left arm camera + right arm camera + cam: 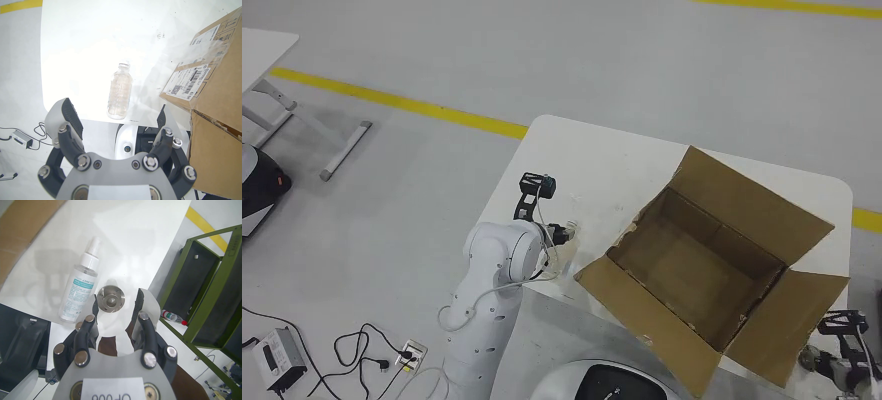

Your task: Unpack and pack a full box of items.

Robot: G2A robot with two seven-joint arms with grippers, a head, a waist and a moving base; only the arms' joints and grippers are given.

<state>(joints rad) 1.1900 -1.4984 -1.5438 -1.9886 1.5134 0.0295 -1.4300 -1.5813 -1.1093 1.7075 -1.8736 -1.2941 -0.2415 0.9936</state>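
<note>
- The left gripper (114,106) hangs with its jaws spread wide and nothing between them, over the left end of the table (582,160)
- A clear bottle (120,91) lies on its side below it, near the table's edge and apart from the box. Its long axis runs crosswise to the line between the two pads, so it looks as if a straight descent would let them close across its width. This is plainly the nearer arm for it
- The box (747,205) stands open in the middle of the table with its flaps folded out. Its floor looks bare, so the unpacking seems done or close to it
- The right gripper (117,293) is released too, holding nothing, at the table's right end past the box
- A metal flange (111,301) lies flat directly under the gap between its pads. A spray bottle (81,291) lies on its side just beside the flange, and closing on the flange could nudge it
</note>
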